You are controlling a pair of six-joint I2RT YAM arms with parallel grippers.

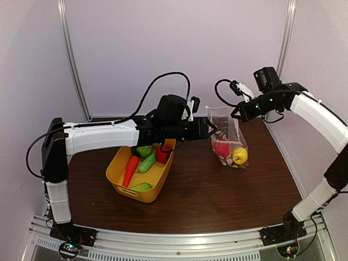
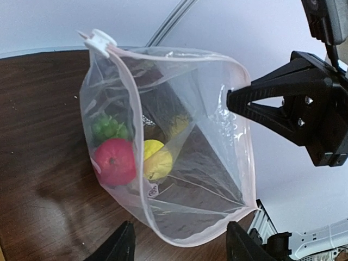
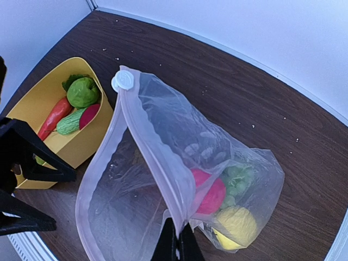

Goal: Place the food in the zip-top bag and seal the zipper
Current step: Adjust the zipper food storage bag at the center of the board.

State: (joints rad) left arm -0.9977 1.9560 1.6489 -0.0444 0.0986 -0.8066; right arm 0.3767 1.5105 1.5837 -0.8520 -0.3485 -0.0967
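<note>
Dark wood table [image 1: 217, 201], pale walls behind. My right gripper [image 3: 176, 246] is pinching the bag [image 1: 228, 136] at its zipper [image 3: 144, 138] edge, fingers narrow on the plastic, and is holding the mouth up and open toward my left arm. My left gripper [image 2: 179, 247] is hovering at that mouth, fingers spread wide, gripping nothing. The bag's bottom is resting on the table with a red apple [image 2: 115, 161], lemon [image 2: 156, 160] and grapes [image 2: 109, 128] inside. The slider [image 2: 98, 41] is sitting at one end of the zipper. The tub [image 1: 122, 187] is standing to the left, apart from the bag, holding a carrot [image 1: 130, 169], cucumber [image 1: 147, 162], pear [image 1: 144, 150] and second apple [image 1: 162, 156].
</note>
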